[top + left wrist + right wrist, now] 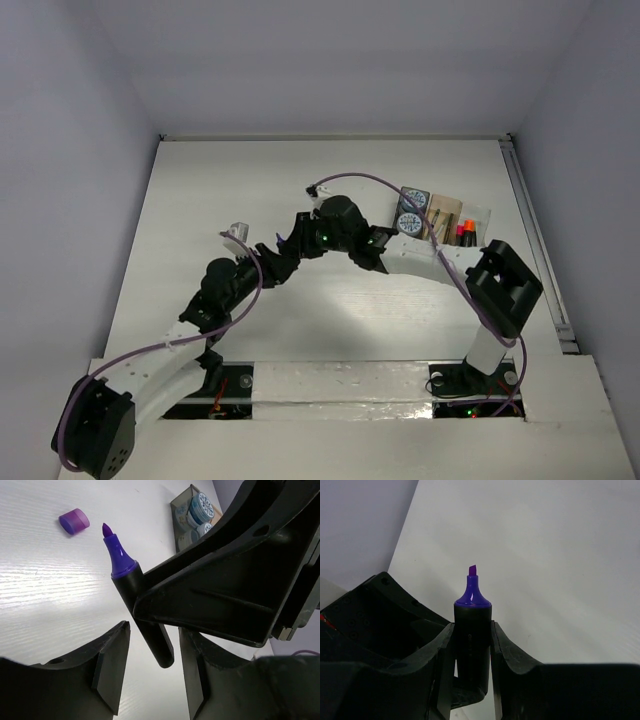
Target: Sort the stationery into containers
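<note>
Stationery count. Uncapped black-bodied purple-tipped highlighter (131, 587): 1, centre of the left wrist view. Loose translucent purple plastic cap (74, 521): 1, upper left of that view. Clear plastic rectangular box with tan insert (485, 212): 1, upper right of the overhead view. Round blue-and-white patterned pieces (413, 198): 2 seen from above at the box's left end; the left wrist view is too oblique for a firmer count. Capped markers in the box: 2, one pink-capped marker (460, 236) and one orange-capped marker (469, 225). Other thin items on the insert: too small to count.
</note>
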Robot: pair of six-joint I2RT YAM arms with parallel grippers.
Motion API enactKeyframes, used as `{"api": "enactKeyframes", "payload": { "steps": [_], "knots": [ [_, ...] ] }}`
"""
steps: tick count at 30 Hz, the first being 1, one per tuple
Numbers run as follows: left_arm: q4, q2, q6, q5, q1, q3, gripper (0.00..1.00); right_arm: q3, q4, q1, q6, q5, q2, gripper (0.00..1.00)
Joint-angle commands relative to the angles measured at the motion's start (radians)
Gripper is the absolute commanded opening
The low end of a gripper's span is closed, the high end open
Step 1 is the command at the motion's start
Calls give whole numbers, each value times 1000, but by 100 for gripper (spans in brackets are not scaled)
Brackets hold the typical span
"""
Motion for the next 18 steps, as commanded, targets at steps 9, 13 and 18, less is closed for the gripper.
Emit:
{"api": "enactKeyframes", "payload": {
  "steps": [9,13,18],
  "knots": [
    [168,-16,-57,-48,-4,-13,30,-29,164,39,88,-103,-14,10],
    [170,-37,-63,-65,-4,-26,14,-37,179,39,106,-131,-9,10],
    [128,-73,-39,-71,-4,-22,0,-72,164,39,94,-83,-44,10]
  ]
}}
